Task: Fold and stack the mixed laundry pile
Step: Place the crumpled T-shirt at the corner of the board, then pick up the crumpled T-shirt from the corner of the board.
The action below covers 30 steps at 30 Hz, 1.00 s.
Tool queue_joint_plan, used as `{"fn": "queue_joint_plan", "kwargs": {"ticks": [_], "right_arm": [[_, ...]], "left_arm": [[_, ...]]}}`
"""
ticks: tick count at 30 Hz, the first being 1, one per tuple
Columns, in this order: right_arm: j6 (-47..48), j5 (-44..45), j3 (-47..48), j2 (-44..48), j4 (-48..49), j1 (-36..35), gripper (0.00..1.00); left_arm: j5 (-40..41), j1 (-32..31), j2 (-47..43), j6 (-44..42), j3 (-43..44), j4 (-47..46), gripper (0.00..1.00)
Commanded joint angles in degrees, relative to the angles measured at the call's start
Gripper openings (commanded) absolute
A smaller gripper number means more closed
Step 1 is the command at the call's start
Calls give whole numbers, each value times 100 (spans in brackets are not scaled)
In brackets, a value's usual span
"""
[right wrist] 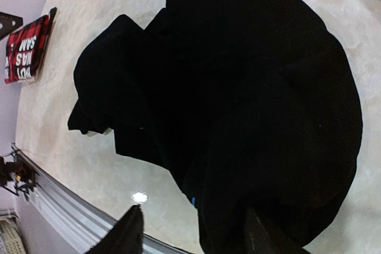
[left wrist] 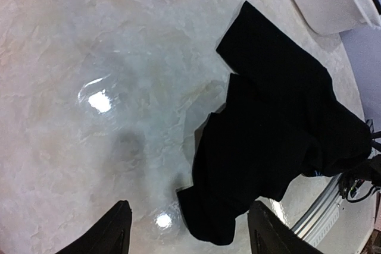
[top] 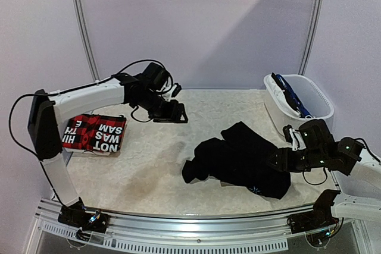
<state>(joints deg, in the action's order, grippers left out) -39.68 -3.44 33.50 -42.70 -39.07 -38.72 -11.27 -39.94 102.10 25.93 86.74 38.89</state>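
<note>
The folded red-black plaid garment lies at the left edge of the desk. The left pincer hovers over the far middle with its jaws wide, holding nothing. The black garment lies to its right and nearer the bases, crumpled right of centre, its long axis roughly across the desk. The right pincer is far nearer, at the garment's right hem, jaws apart, apparently gripping nothing. A blue plaid shirt hangs in the white basket.

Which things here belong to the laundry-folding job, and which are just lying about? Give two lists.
Job: black garment; folded red-black plaid garment with white lettering; blue garment.
Lying about: white basket holding the blue one; table.
</note>
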Motion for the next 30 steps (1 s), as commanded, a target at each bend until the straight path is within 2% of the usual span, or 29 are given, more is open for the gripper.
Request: {"fn": "queue_joint_plan", "kwargs": {"ticks": [1, 4, 7, 13, 18, 25, 27, 30], "right_arm": [[33, 88, 511, -38, -282, -9, 70], [97, 529, 926, -108, -477, -5, 82], [15, 948, 1279, -378, -739, -4, 86], [18, 964, 1783, -1594, -647, 30, 87], [293, 446, 2394, -2912, -307, 496, 86], [1032, -217, 3681, -4977, -176, 1114, 85], [1252, -284, 4107, -5510, -230, 1215, 85], [1550, -342, 4699, -6247, -257, 1373, 84]], "left_arm": [[-38, -354, 766, -278, 732, 272, 68], [-101, -548, 1274, -374, 1184, 512, 69], [-200, -735, 1581, -427, 1447, 567, 71], [-484, -860, 2079, -290, 1806, 538, 74], [-660, -989, 2374, -245, 1960, 505, 72], [-705, -1102, 2353, -182, 1657, 426, 60], [-749, -1119, 2328, -150, 1559, 346, 51], [-762, -1137, 2270, -124, 1444, 307, 31]]}}
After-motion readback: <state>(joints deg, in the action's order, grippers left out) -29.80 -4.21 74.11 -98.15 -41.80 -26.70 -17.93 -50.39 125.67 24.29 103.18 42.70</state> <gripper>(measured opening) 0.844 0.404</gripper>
